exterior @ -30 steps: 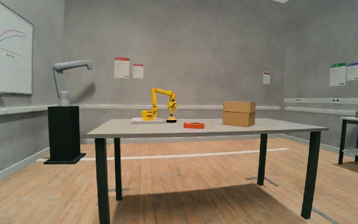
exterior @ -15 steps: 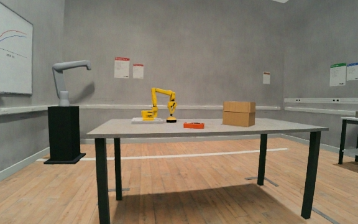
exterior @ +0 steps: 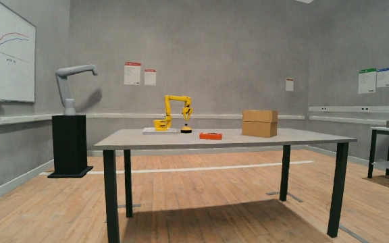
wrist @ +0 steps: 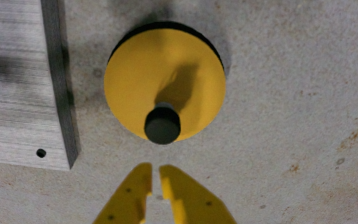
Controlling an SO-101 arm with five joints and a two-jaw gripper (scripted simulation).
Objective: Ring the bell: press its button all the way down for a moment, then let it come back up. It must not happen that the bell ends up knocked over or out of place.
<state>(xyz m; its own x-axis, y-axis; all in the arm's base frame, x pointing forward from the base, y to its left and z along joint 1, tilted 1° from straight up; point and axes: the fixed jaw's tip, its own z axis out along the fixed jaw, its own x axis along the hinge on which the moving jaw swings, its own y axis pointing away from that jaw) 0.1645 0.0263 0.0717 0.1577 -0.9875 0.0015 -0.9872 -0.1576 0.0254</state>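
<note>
The bell [wrist: 164, 86] is a yellow dome on a black base, upright on the grey table top. Its dark round button [wrist: 162, 125] stands up from the dome's middle. In the wrist view my yellow gripper [wrist: 155, 172] is open and empty, its fingertips above the bell and clear of the button, with a gap between them. In the exterior view the bell [exterior: 186, 128] sits just right of my arm's base plate, and my gripper [exterior: 187, 116] hangs a little above it.
My arm's grey base plate [wrist: 22, 80] lies close to the left of the bell. An orange flat block [exterior: 210, 136] lies on the table in front of the bell. A cardboard box [exterior: 259, 123] stands to the right.
</note>
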